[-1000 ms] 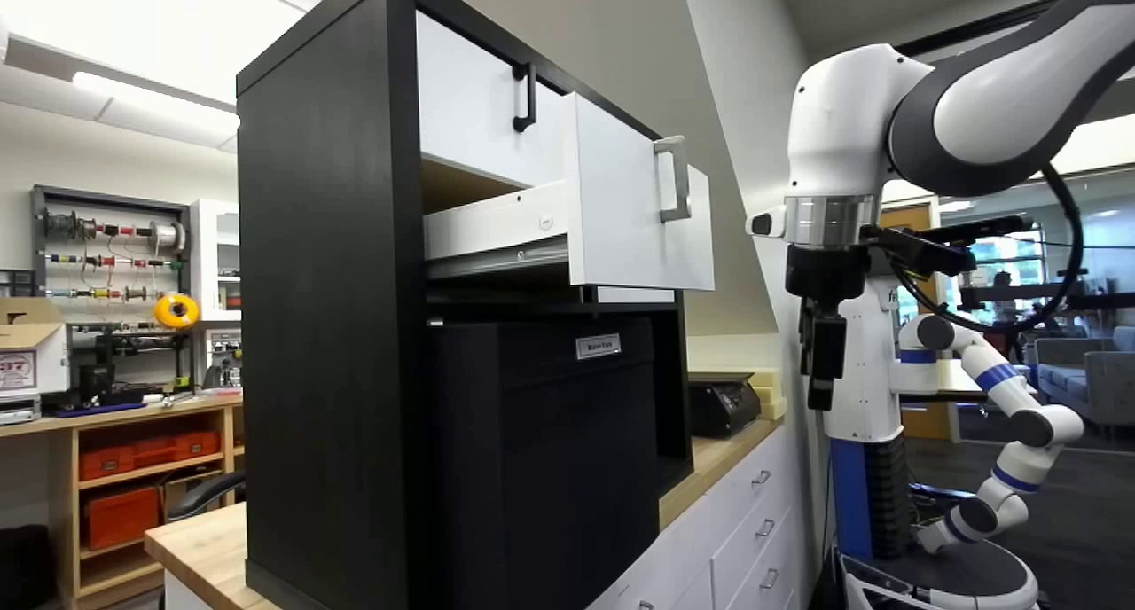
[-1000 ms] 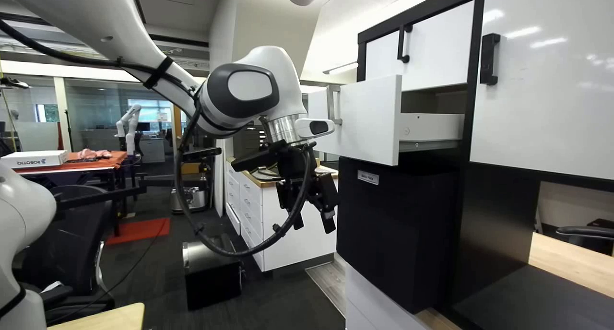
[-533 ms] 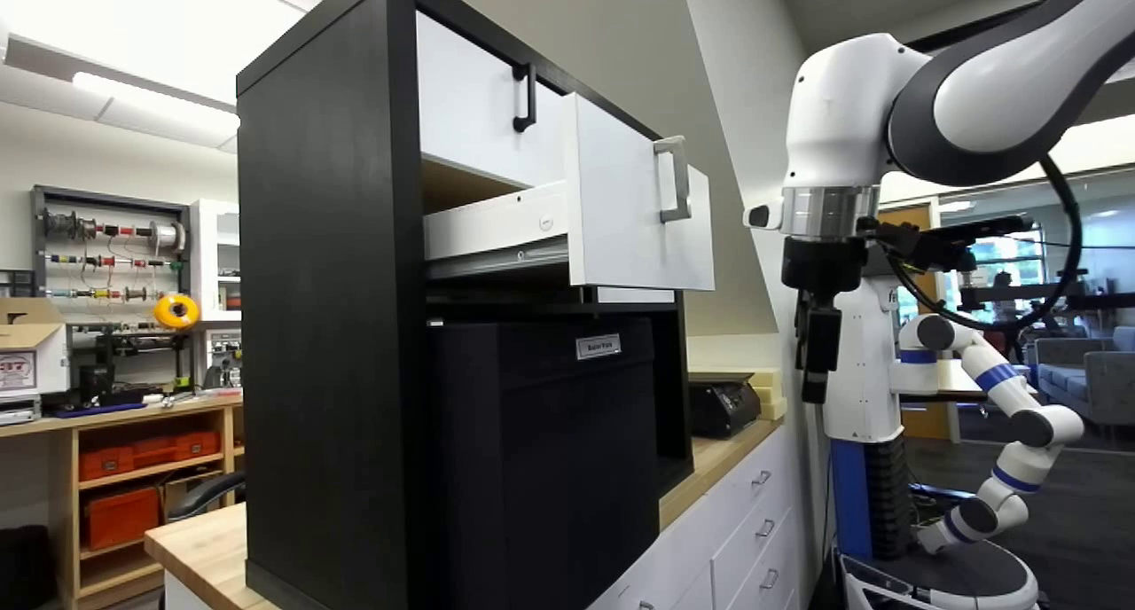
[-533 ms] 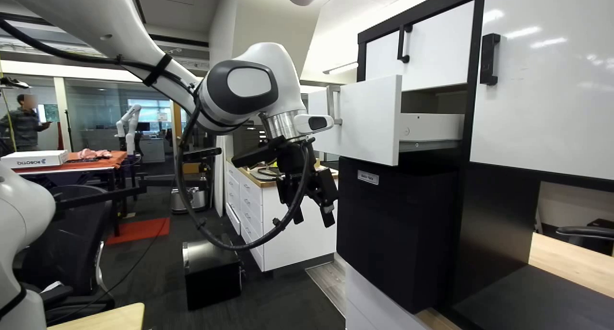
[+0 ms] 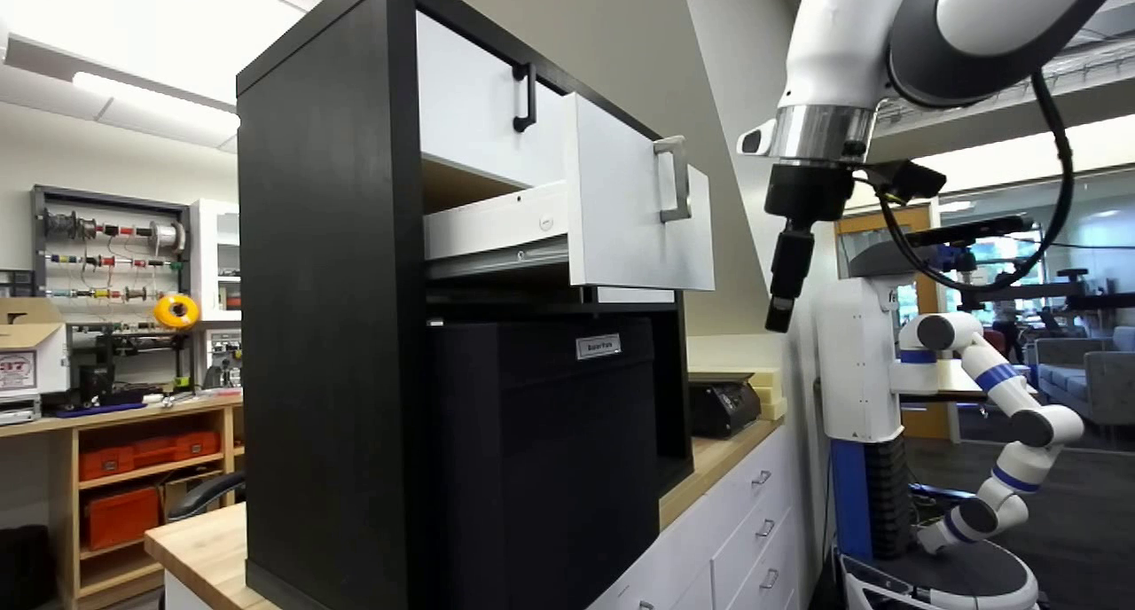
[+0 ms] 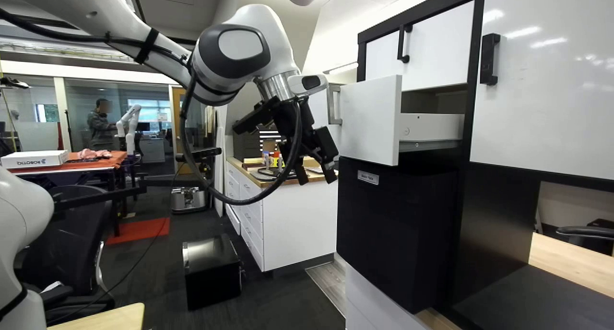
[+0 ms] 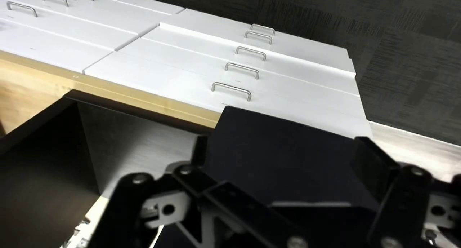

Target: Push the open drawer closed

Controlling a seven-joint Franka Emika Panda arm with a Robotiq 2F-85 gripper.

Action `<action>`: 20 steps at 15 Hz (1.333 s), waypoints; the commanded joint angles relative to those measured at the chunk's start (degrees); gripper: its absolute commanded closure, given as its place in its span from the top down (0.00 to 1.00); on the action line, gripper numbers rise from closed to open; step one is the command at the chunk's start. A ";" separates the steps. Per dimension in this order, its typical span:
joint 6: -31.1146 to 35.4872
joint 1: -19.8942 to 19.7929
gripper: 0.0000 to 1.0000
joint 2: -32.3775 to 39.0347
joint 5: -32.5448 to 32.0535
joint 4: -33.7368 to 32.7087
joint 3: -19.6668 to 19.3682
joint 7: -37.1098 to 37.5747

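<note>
The arm [image 6: 235, 52] has risen, carrying the claw [image 6: 316, 177] higher and leaving it at more of a slant. Far back, in an exterior view, a person [image 6: 99, 124], probably the small figure glimpsed earlier, has moved further right.

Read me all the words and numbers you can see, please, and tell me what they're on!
"ROBOTIQ", upside down, on the long white box.
Label on the big black drawer: too blurred to read.
Sticker on the white carton: too blurred to be sure.
Tiny mark on the white background robot: too small.
</note>
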State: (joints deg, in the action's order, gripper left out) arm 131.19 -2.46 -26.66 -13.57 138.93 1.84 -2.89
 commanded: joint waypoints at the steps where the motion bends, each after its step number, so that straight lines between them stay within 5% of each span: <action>1: -3.34 0.75 1.00 -2.46 1.73 -2.98 0.83 3.11; 9: -3.79 1.00 1.00 -3.56 2.80 -8.25 2.87 6.95; 20: 2.21 -0.84 1.00 -4.00 1.13 -10.21 8.44 24.52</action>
State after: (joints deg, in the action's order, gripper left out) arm 130.74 -2.05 -29.61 -11.61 128.29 8.79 17.34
